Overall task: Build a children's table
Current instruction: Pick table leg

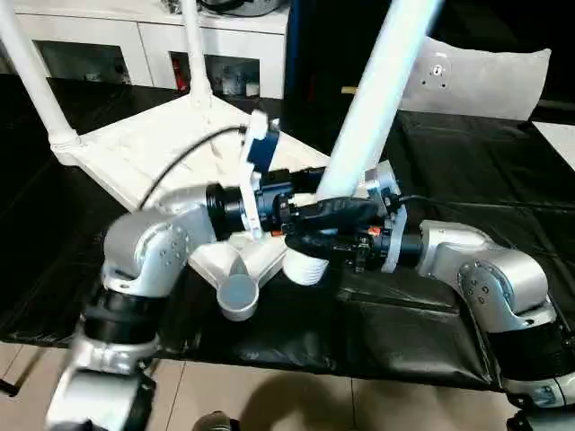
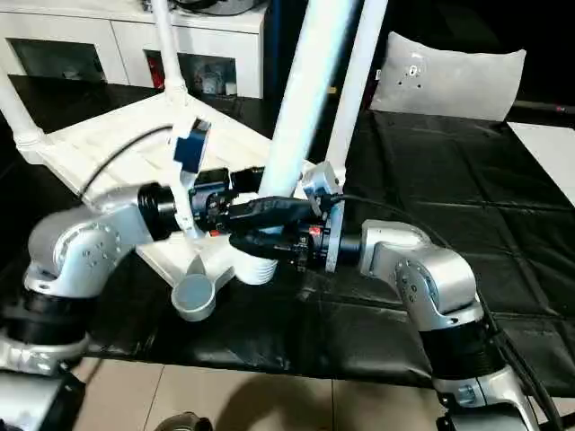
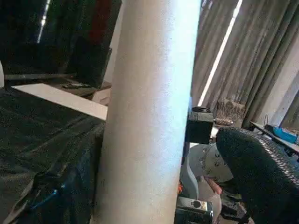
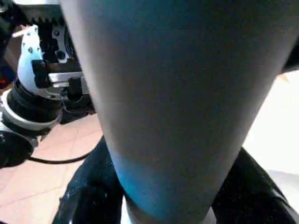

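Tabletop point(image 1: 135, 148) upside down on the black table cover point(image 1: 467, 171), ribbed side up, near corner inside the table edge. Two legs point(image 1: 27, 72) standing in the far sockets, one more behind. Fourth leg point(image 1: 373, 99) upright, a little tilted, lower flared end in the air to the right of the near corner socket point(image 1: 305, 268). Right gripper point(image 1: 328, 223) clamped on this leg, just above its lower end. Left gripper point(image 1: 283, 202) close against the same leg from the other side; it is open. White cabinet point(image 1: 135, 45) behind.
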Robot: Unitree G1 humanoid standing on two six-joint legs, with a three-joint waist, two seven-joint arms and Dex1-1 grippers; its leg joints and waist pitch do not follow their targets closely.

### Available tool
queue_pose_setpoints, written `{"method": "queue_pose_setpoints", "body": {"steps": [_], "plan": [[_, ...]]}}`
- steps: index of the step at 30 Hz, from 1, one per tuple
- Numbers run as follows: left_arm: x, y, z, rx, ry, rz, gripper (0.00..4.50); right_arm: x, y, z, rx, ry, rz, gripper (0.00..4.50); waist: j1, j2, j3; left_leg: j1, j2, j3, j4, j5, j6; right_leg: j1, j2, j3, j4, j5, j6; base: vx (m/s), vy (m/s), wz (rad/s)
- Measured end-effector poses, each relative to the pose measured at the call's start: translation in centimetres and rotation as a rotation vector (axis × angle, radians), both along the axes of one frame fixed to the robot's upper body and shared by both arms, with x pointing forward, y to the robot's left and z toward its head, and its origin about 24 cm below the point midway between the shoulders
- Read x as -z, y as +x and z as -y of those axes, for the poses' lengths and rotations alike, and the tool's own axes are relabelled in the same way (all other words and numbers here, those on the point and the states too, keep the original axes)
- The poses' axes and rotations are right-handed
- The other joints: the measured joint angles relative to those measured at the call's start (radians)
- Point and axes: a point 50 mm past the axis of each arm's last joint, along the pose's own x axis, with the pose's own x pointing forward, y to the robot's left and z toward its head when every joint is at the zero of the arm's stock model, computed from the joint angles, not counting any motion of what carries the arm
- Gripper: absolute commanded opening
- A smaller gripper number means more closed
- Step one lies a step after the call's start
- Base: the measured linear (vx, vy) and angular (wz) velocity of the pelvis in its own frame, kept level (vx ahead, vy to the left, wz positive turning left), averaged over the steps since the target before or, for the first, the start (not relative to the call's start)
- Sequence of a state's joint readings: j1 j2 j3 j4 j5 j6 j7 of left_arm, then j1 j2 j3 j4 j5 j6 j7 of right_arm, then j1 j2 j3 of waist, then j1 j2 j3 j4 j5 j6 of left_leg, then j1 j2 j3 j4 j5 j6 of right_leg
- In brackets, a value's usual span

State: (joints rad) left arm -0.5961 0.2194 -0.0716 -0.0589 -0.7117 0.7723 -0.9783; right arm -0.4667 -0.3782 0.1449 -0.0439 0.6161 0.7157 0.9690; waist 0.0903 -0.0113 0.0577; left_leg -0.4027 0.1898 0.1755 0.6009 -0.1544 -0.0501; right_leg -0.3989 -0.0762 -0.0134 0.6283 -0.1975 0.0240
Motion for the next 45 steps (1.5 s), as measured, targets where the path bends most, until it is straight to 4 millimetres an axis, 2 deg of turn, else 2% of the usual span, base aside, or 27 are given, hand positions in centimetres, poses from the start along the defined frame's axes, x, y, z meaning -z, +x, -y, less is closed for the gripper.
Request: {"method": "queue_pose_setpoints", "body": {"steps": [4,9,13,15,20,23,27,31,32,37,42,43,45], "plan": [[0.1,-0.1,0.2,-0.02,-0.043,-0.023,4.5,0.0,0.1,-0.1,0.02,0.023,0.003,1.96,0.001,0.0,0.0,0.0,0.0,0.0,0.0,0.0,0.0,0.0,0.0,0.0,0.0,0.0,0.0,0.0,0.0,0.0],[-1.0,0.8,0.1,-0.062,-0.328,-0.132,4.5,-0.6,0.5,-0.8,0.15,0.152,0.023,1.96,-0.001,0.0,0.0,0.0,0.0,0.0,0.0,0.0,0.0,0.0,0.0,0.0,0.0,0.0,0.0,0.0,0.0,0.0],[-1.9,0.8,-0.7,-0.044,-0.46,-0.15,4.5,1.2,1.2,0.9,0.307,0.112,-0.062,1.93,0.001,0.001,0.0,0.0,-0.001,0.0,0.0,0.0,0.0,0.0,0.0,0.0,0.0,0.0,0.0,0.0,0.0,0.0],[-1.6,1.2,-1.4,-0.079,-0.448,-0.162,4.5,1.7,1.0,1.0,0.323,0.112,-0.08,1.92,0.0,0.001,-0.001,0.0,0.0,0.0,0.0,0.0,0.0,0.0,0.0,0.0,0.0,0.0,0.0,0.0,0.0,0.0],[-0.1,2.2,-4.5,-0.228,-0.114,-0.048,4.5,2.6,0.9,2.2,0.44,0.022,-0.03,1.92,-0.004,0.007,0.0,0.0,0.0,-0.001,-0.002,0.001,-0.001,-0.001,0.001,0.0,-0.001,-0.001,0.001,0.0,0.0,0.0],[0.8,2.3,-6.3,-0.252,0.099,0.065,4.5,2.7,1.2,2.9,0.506,-0.057,0.043,1.92,-0.003,0.008,0.0,0.0,0.0,-0.001,-0.003,0.001,-0.002,-0.001,0.001,0.0,-0.001,-0.001,0.002,0.0,0.0,0.0],[1.7,2.1,-8.1,-0.197,0.346,0.175,4.33,3.6,1.3,3.1,0.561,-0.104,0.054,1.92,-0.003,0.009,0.0,0.0,0.0,-0.001,-0.004,0.001,-0.002,-0.001,0.001,0.0,-0.001,-0.001,0.002,0.0,0.0,0.0],[3.5,1.4,-11.0,-0.075,0.639,0.233,4.12,4.1,1.1,3.4,0.583,-0.132,0.058,1.92,-0.004,0.013,0.0,0.0,0.0,-0.001,-0.004,0.001,-0.002,-0.002,0.001,0.001,-0.001,-0.001,0.002,0.0,0.0,0.0],[3.9,1.3,-11.4,-0.053,0.67,0.23,3.95,4.1,1.1,3.4,0.579,-0.13,0.065,1.92,-0.003,0.013,0.0,0.0,0.0,-0.001,-0.004,0.001,-0.002,-0.002,0.001,0.001,-0.001,-0.001,0.002,0.0,0.0,0.0],[5.3,1.0,-13.0,0.04,0.882,0.27,3.61,4.2,0.9,3.4,0.548,-0.136,0.088,1.92,-0.001,0.013,0.0,0.001,-0.001,-0.001,-0.004,0.001,-0.002,-0.002,0.0,0.0,0.0,-0.001,0.002,0.0,0.0,0.0],[6.0,3.1,-13.7,-0.012,1.069,0.45,3.27,4.5,0.7,3.2,0.541,-0.154,0.099,1.92,-0.002,0.012,0.0,0.001,-0.001,-0.001,-0.004,0.001,-0.003,-0.002,0.0,0.0,0.0,0.0,0.0,0.0,0.0,0.0],[6.2,3.3,-13.8,-0.007,1.1,0.484,3.06,4.5,0.6,3.1,0.537,-0.159,0.103,1.92,-0.003,0.012,-0.001,0.001,-0.001,-0.001,-0.004,0.002,-0.003,-0.002,0.0,0.0,0.001,0.0,0.0,0.0,0.0,0.0],[6.3,3.4,-13.8,0.022,1.132,0.518,2.92,4.6,0.6,3.0,0.533,-0.165,0.108,1.92,-0.004,0.012,-0.001,0.001,0.0,-0.001,-0.004,0.002,-0.003,-0.002,0.0,0.001,0.001,0.0,0.0,0.0,0.0,0.0]]}}
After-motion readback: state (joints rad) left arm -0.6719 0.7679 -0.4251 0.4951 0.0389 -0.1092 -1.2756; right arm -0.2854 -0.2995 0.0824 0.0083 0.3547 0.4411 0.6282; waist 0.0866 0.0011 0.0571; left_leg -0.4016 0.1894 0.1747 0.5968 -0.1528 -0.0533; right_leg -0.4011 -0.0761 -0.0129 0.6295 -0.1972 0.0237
